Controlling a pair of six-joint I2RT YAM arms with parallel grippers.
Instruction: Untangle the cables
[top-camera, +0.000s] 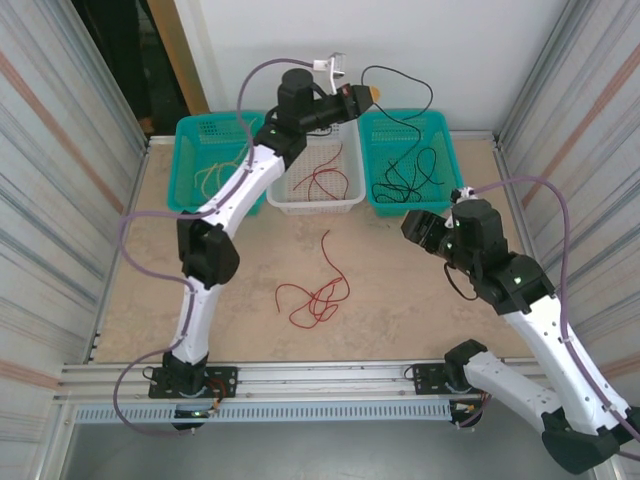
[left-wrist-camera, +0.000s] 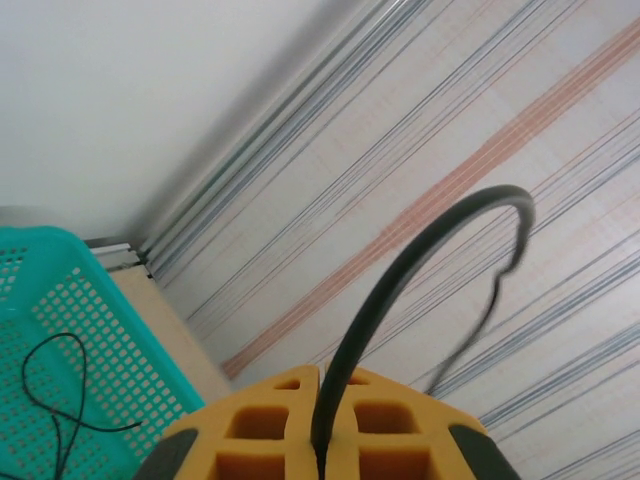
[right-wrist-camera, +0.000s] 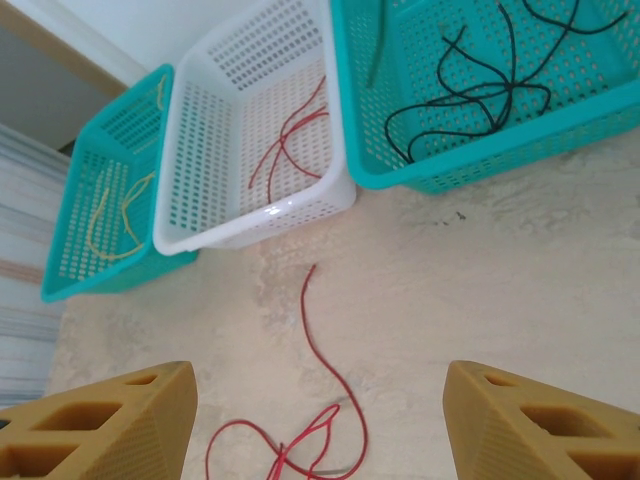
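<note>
My left gripper (top-camera: 366, 97) is raised at the back of the table, over the back-left corner of the right teal basket (top-camera: 445, 125). Its yellow fingers (left-wrist-camera: 260, 430) are shut on a black cable (left-wrist-camera: 400, 260). That cable (top-camera: 410, 80) arcs up and drops toward the basket, where more black cables (top-camera: 405, 180) lie. A tangled red cable (top-camera: 318, 290) lies loose on the table's middle. My right gripper (right-wrist-camera: 325, 420) hovers open to the right of the red cable (right-wrist-camera: 335, 370), with nothing between its fingers (right-wrist-camera: 110, 425).
A white basket (top-camera: 315, 207) at the back centre holds red cables (right-wrist-camera: 290, 140). The left teal basket (top-camera: 185, 150) holds yellow cables (right-wrist-camera: 125, 200). Corrugated walls close in both sides. Open tabletop surrounds the red cable.
</note>
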